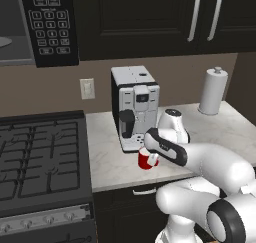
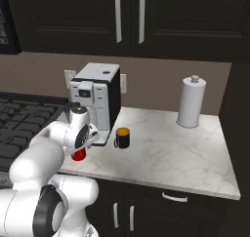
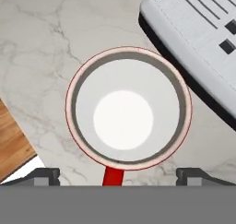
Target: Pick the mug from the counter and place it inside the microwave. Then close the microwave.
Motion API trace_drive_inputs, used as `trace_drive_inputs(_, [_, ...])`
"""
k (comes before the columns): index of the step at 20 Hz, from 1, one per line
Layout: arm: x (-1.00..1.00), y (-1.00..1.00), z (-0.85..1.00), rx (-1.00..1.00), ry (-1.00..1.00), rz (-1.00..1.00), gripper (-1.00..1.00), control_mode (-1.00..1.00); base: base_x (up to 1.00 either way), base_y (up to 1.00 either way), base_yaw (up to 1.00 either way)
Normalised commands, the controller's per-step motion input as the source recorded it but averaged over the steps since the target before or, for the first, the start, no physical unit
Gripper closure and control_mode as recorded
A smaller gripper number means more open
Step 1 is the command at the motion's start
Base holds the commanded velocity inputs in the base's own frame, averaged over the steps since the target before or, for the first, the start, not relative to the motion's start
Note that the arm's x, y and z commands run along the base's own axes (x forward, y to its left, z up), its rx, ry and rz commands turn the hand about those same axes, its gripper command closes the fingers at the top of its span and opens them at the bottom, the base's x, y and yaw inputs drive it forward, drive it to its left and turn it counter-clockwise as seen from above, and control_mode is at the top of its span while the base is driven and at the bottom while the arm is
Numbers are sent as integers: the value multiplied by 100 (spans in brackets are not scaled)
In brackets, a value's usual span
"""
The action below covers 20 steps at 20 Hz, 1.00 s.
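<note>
The red mug (image 3: 128, 108) stands upright on the marbled counter (image 1: 107, 164), just in front of the coffee machine, near the counter's front edge. In the hand view I look straight down into its white inside, with its red handle pointing toward the bottom of that view. My gripper (image 3: 120, 177) hovers right above the mug (image 1: 145, 161), open, with one dark fingertip (image 3: 45, 175) on each side and the mug's red handle between them. My hand partly hides the mug (image 2: 78, 156). The microwave (image 1: 49, 22) hangs at the upper left above the stove, its cavity and grey turntable plate (image 1: 5, 42) showing.
A white-and-black coffee machine (image 1: 135, 107) stands right behind the mug. A small black cup (image 2: 122, 137) sits to its right. A paper towel roll (image 2: 190, 102) is at the back right. The black gas stove (image 1: 40, 157) lies to the left. Dark cabinets hang overhead.
</note>
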Motion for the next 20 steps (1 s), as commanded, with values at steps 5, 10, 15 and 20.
trace_drive_inputs(5, [-1, 0, -23, 0, 0, 2, -100, -100, 0, 0, 0])
trace_drive_inputs(10, [0, 0, -30, 0, 0, 1, -100, -100, 0, 0, 0])
trace_drive_inputs(15, [0, 0, -8, 0, 0, 0, -100, -100, 0, 0, 0])
trace_drive_inputs(20, [0, 0, 0, 0, 0, 0, 100, -100, 0, 0, 0])
